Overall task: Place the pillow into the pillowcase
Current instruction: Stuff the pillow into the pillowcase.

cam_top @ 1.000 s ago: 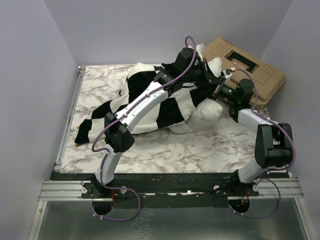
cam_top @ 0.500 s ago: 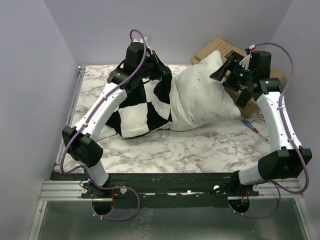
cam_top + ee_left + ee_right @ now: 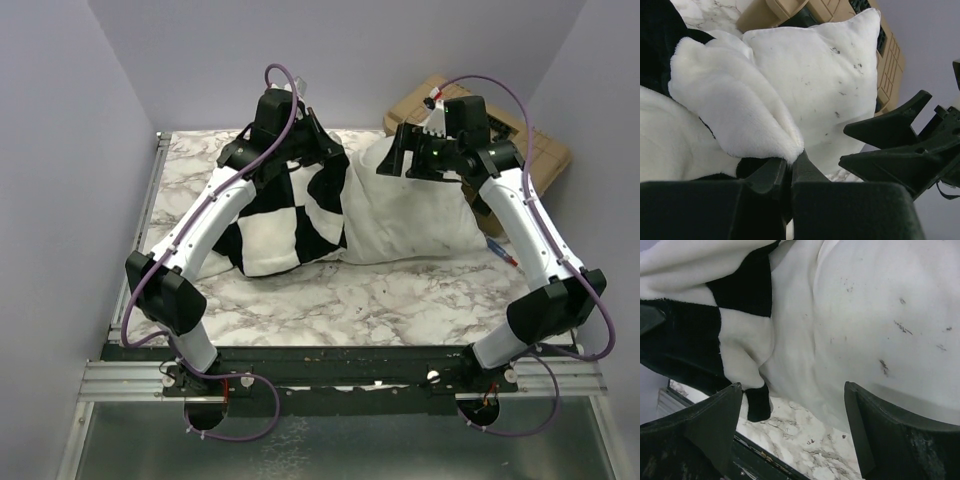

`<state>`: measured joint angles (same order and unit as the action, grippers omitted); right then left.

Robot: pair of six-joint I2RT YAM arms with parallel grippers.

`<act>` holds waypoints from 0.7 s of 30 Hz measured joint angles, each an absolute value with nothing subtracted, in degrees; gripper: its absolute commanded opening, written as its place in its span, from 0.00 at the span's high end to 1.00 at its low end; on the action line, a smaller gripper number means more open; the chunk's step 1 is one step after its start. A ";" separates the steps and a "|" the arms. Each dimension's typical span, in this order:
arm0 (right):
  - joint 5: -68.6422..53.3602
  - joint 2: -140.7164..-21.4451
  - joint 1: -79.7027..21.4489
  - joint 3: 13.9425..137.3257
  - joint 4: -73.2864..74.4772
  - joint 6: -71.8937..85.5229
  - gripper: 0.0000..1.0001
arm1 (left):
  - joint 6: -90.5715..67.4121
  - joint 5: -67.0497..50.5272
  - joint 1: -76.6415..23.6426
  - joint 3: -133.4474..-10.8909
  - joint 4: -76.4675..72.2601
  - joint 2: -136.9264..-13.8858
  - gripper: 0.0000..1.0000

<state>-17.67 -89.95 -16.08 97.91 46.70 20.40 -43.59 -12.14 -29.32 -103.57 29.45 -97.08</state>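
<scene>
Both arms reach far forward, left tool pinched closed, right tool spread wide.

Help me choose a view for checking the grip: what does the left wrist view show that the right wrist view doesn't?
Only the left wrist view shows the left hand shut on the plush white edge of the pillowcase, with the tan box behind. Only the right wrist view shows a black corner of the case hanging over the marble table. Both show the speckled white pillow, the checked fabric, and the right hand, open and empty.
</scene>
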 measured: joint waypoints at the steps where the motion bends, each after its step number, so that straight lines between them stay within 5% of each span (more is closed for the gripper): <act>1: -17.87 -90.13 -16.58 97.84 46.19 20.25 0.12 | -43.57 -12.14 -29.32 -103.37 29.47 -97.06 1.00; 13: -18.44 -104.27 -23.18 90.43 38.19 19.81 0.13 | -43.42 -11.51 -28.80 -101.27 30.30 -94.39 1.00; 16: -17.87 -108.53 -24.23 90.94 36.38 19.84 0.37 | -43.42 -11.31 -28.58 -101.30 30.41 -94.02 1.00; 19: -19.64 -110.96 -24.18 91.00 34.00 20.38 0.97 | -43.38 -11.29 -28.47 -101.58 30.79 -94.00 1.00; 21: -22.90 -111.42 -23.77 91.37 32.91 21.89 1.00 | -43.09 -11.33 -28.45 -102.74 31.68 -94.06 1.00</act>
<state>-22.90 -111.42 -23.77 91.37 32.91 21.89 -43.09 -11.33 -28.45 -102.74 31.68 -94.06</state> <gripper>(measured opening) 0.147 0.018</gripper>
